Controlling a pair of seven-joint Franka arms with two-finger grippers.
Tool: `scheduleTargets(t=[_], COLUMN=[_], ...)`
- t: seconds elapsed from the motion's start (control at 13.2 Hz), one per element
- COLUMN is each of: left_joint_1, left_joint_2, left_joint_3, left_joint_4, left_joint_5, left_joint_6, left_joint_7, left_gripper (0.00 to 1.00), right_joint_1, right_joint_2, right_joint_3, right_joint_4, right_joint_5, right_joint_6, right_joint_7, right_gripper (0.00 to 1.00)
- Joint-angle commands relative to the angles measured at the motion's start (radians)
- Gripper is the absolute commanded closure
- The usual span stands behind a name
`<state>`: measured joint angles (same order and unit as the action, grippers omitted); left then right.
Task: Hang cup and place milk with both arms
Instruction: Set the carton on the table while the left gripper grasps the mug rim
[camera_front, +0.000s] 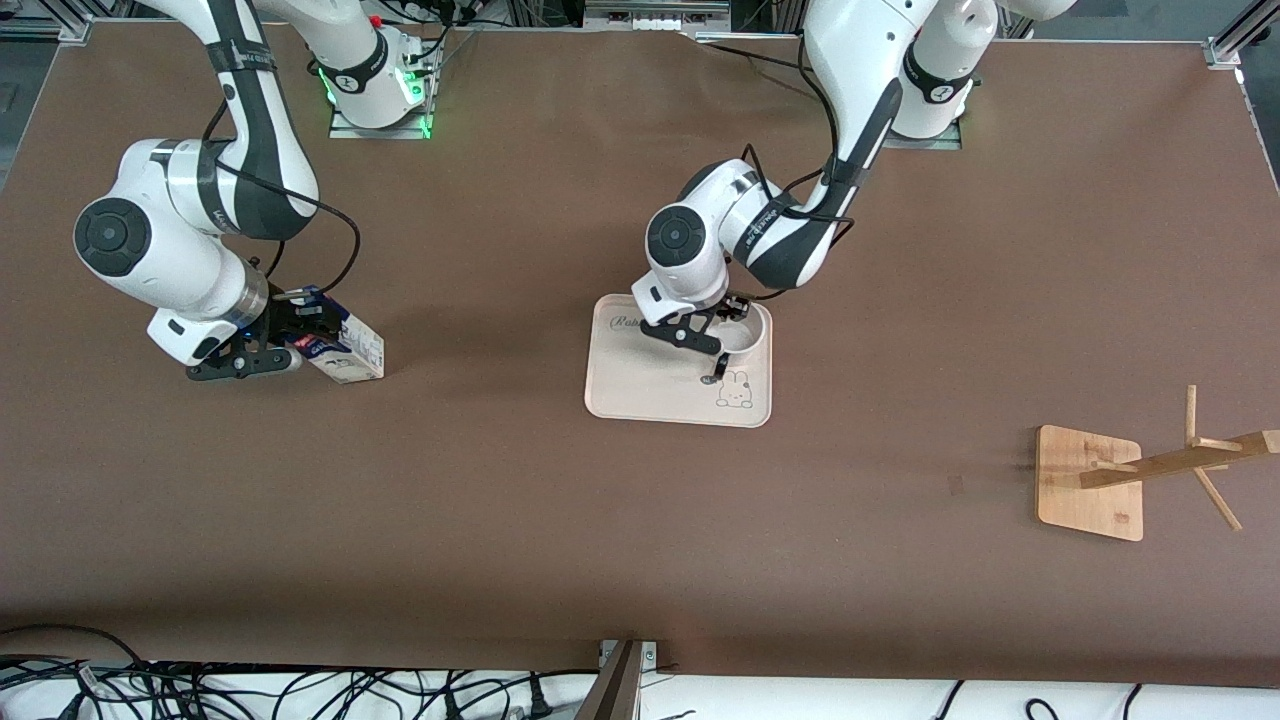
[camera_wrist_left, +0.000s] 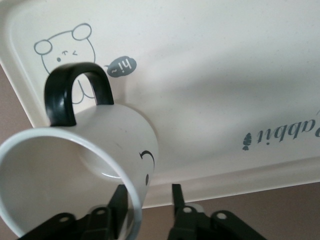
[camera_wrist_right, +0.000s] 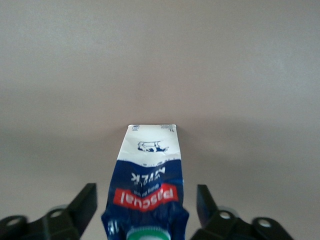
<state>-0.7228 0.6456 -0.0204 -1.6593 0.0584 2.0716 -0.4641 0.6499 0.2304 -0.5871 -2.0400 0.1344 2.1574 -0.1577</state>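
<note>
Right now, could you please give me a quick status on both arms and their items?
Left end effector closing on the cup wall on the tray. Right end effector open astride the milk, which stands on the table. Rack unobstructed.

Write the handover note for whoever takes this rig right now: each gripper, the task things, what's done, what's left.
Left gripper: at the tray, fingers closing on the cup wall at the rim; cup on the tray.
Right gripper: open, fingers either side of the milk, not gripping; carton stands on the table toward the right arm's end.
Rack: bare, toward the left arm's end.
Done: milk set down and released.
Left: lift and hang the cup, withdraw the right gripper from the milk.
</note>
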Motion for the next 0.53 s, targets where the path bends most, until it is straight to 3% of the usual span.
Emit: scheduleTargets(t=[0.0, 0.23, 0.45], left_joint_1=[-0.004, 0.014, 0.072], left_joint_2=[-0.012, -0.02, -0.113], left_joint_3=[0.013, 0.014, 0.031], left_joint_4=[0.038, 0.075, 0.116], left_joint_5=[0.012, 0.008, -0.017], left_joint_6=[-0.01, -0.021, -0.106], left_joint_7=[-0.031, -0.031, -0.057], left_gripper=[1.0, 1.0, 1.0], right_joint_1=[-0.003, -0.003, -0.003], right_joint_2=[-0.04, -0.051, -0.072], right_joint_3=[0.001, 0.001, -0.028], right_joint_4=[0.012, 0.14, 0.305], right_joint_5=[0.013, 0.011, 0.008], right_joint_6=[-0.019, -0.196, -0.406], right_joint_7=[-0.002, 0.015, 0.03], right_gripper=[0.0, 0.0, 0.0])
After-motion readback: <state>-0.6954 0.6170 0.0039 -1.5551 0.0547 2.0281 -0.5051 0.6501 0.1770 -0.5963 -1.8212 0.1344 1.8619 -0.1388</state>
